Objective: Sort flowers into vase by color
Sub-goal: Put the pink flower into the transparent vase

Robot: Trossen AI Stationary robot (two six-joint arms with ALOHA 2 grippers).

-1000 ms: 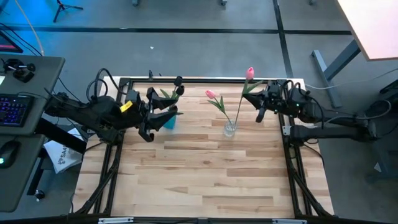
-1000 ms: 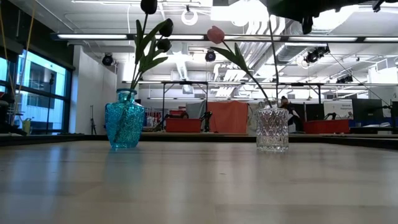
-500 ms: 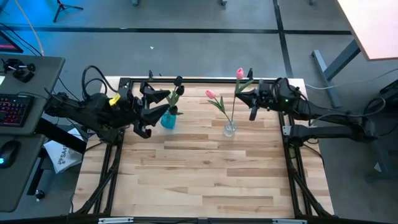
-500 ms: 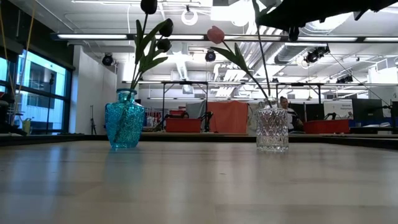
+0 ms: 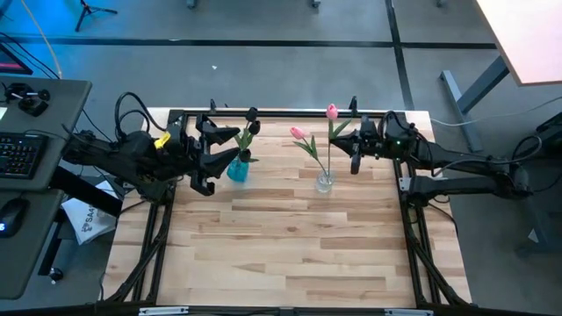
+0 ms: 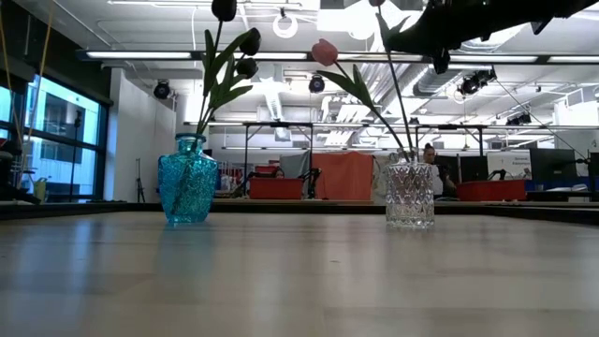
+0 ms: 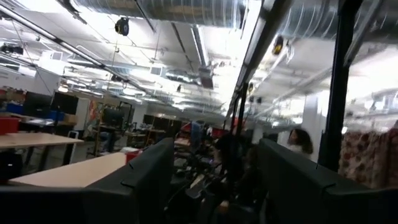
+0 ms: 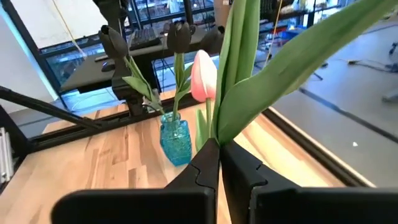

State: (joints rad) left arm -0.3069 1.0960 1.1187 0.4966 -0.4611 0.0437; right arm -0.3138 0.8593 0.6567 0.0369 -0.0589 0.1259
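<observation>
Three dark-headed tulips [image 5: 253, 123] stand with their stems in the blue vase [image 5: 237, 169], which also shows in the low view [image 6: 187, 180]. One pink tulip [image 5: 299, 134] leans in the clear vase [image 5: 325, 183]. My right gripper [image 5: 352, 143] is shut on the second pink tulip [image 5: 331, 111], whose stem slants down into the clear vase [image 6: 410, 194]. My left gripper [image 5: 219, 151] stands open just left of the blue vase and holds nothing; its fingers [image 7: 149, 180] face the room. My right gripper pinches the second pink tulip's stem and leaf base [image 8: 216, 134] between its two fingers, in the upper part below the head. The fingers come level from the table's right and lie across the stem. The stem's lower end [image 6: 404, 140] sits inside the clear vase, slightly tilted.
Both vases stand near the far edge of the wooden table [image 5: 290, 246]. The black frame rail [image 5: 290, 112] runs along that far edge. A desk with keyboard [image 5: 22, 154] sits off the table's left.
My right gripper has moved toward the table's left with the pink tulip, swinging its head leftward so the stem stands more upright, while its lower end has stayed in the clear vase. My left gripper has barely moved.
</observation>
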